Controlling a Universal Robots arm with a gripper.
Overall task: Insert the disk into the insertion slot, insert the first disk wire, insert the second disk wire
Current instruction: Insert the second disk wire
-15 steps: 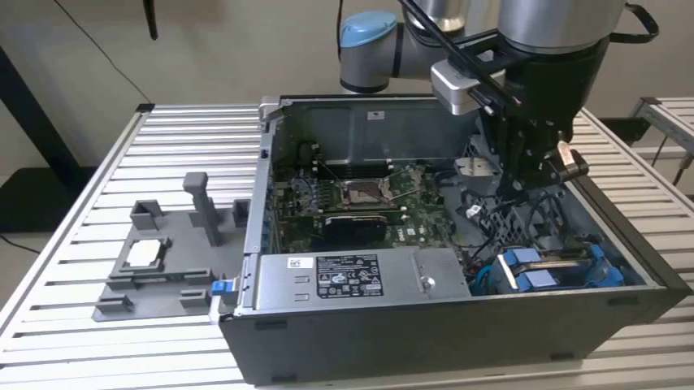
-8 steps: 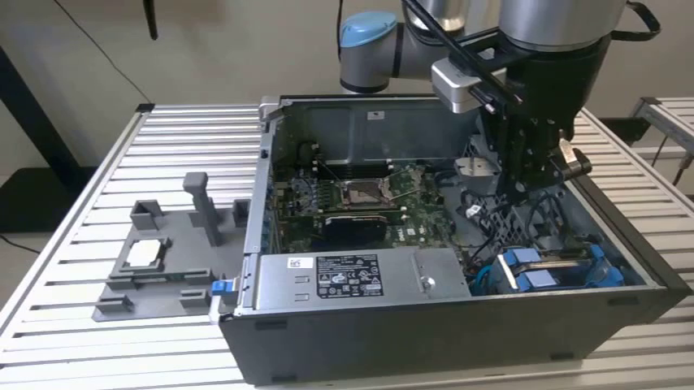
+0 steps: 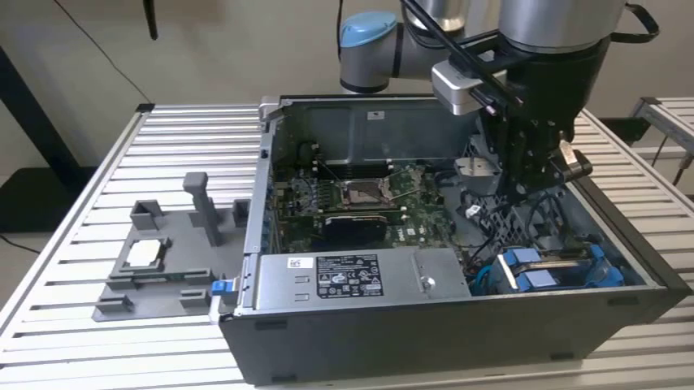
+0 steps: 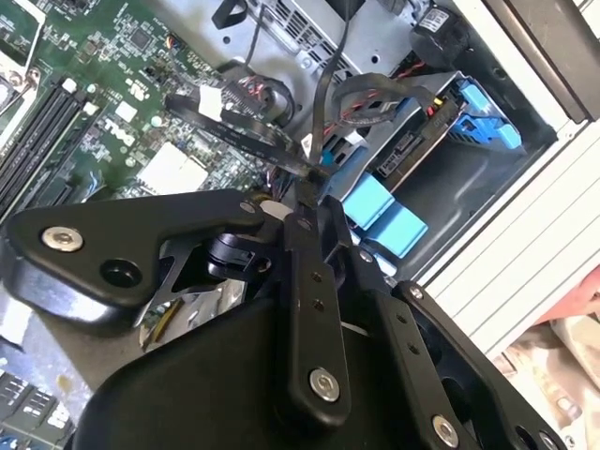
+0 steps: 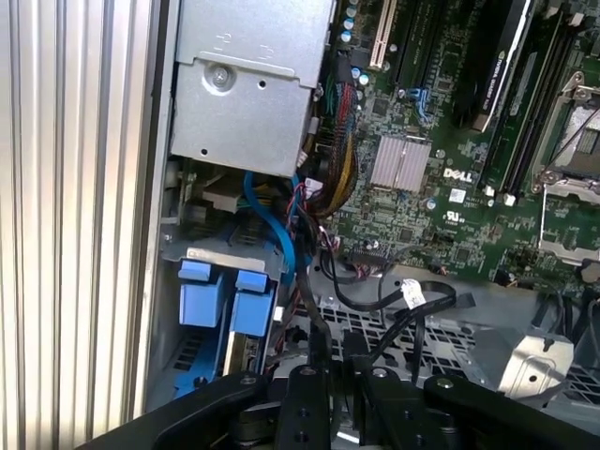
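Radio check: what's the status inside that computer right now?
Gripper shut on black wire. Disk sits in insertion slot. Wire bundle crowds nearby.

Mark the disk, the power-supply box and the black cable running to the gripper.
the disk (image 3: pixel 534 281): exterior view, a blue carrier tab.
the power-supply box (image 3: pixel 347 275): exterior view, its printed label.
the black cable (image 5: pixel 313 319): first wrist view, its straight stretch.

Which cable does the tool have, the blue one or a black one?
A black cable: in both wrist views it comes out from between the shut fingers of the tool. The blue cable lies apart, beside the blue-tabbed disk.
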